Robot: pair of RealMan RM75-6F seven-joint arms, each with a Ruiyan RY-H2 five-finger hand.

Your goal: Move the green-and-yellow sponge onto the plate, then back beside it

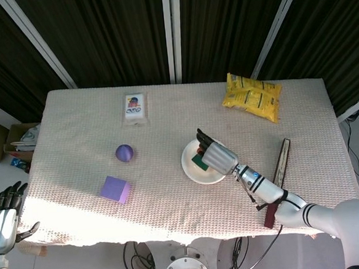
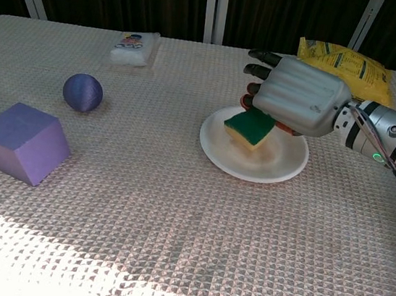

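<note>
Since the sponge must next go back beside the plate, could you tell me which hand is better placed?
The right hand: it already grips the green-and-yellow sponge over the white round plate. The left hand hangs beyond the table's near-left edge.

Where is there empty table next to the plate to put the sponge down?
The right hand holds the sponge over the plate. Bare cloth lies left of the plate, toward the purple ball, and in front of it. Behind, the yellow bag crowds it.
</note>
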